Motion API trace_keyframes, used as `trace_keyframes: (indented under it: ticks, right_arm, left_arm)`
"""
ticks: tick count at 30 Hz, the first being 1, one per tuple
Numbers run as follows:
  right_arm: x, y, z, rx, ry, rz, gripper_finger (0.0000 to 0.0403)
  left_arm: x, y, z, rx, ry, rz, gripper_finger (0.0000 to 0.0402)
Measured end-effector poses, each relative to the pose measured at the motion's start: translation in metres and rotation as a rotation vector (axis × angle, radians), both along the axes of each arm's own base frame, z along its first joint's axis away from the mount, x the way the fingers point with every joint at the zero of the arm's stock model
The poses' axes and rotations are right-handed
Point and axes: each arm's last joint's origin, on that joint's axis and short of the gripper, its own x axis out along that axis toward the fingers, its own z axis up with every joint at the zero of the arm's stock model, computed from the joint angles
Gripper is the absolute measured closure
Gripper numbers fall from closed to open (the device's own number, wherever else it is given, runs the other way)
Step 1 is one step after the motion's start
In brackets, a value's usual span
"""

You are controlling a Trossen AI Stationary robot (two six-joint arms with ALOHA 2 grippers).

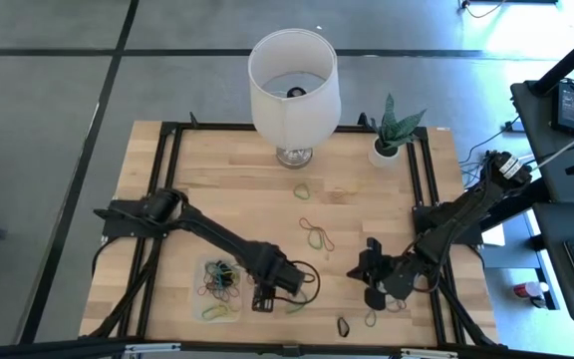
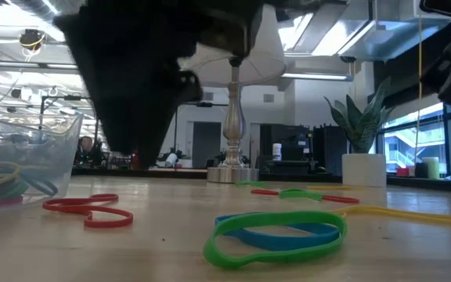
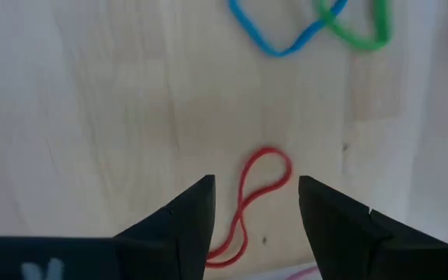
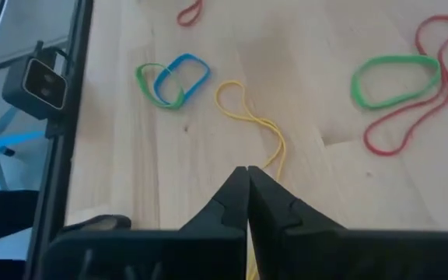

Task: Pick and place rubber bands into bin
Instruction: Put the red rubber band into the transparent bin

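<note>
The left gripper (image 3: 255,214) hangs low over the table with its fingers spread apart and nothing between them except a red rubber band (image 3: 249,204) lying flat on the wood below. In the high view the left gripper (image 1: 267,291) sits just right of the bin (image 1: 203,271), near the front edge of the table. The bin already holds a tangle of bands (image 1: 221,282) in several colours.

The right gripper (image 4: 247,204) has its fingers pressed together, empty, over a yellow band (image 4: 249,115). It waits at the front right of the table (image 1: 379,286).

More bands lie loose – a blue and green pair (image 3: 311,23) beyond the left gripper, a green and red pair (image 1: 317,235) mid-table, a green loop (image 1: 302,188) further back, a dark one (image 1: 344,326) at the front edge.

The red band lies outside the bin, so I judge the risk is a miss: closing too high would pinch air, closing too low would scrape the fingertips on wood. A thin loop may also slip or spring away, and the bin wall is close enough to be nudged.

The surface is a pale wooden table (image 1: 207,170) in a black frame, carrying a white lamp (image 1: 292,85) and a potted plant (image 1: 395,135) at the far side – beyond is a grey floor and, in the low view, a bright workshop with windows
</note>
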Motion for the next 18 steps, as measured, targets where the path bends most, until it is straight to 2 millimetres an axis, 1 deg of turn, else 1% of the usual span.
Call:
trace_keyframes:
  ticks: [6, 11, 18]
  right_arm:
    - [0.0, 0.0, 0.0, -0.018, -0.001, 0.019, 0.0397]
    - [-0.001, 0.001, 0.0, -0.018, -0.002, 0.02, 0.0397]
    - [-0.004, 0.004, 0.0, -0.015, -0.001, 0.037, 0.0397]
  left_arm:
    - [0.002, 0.0, -0.015, 0.016, 0.05, 0.066, 0.0228]
    - [0.002, -0.003, -0.026, 0.031, 0.075, 0.066, 0.0244]
    - [-0.001, -0.015, -0.039, 0.063, 0.101, 0.065, 0.0262]
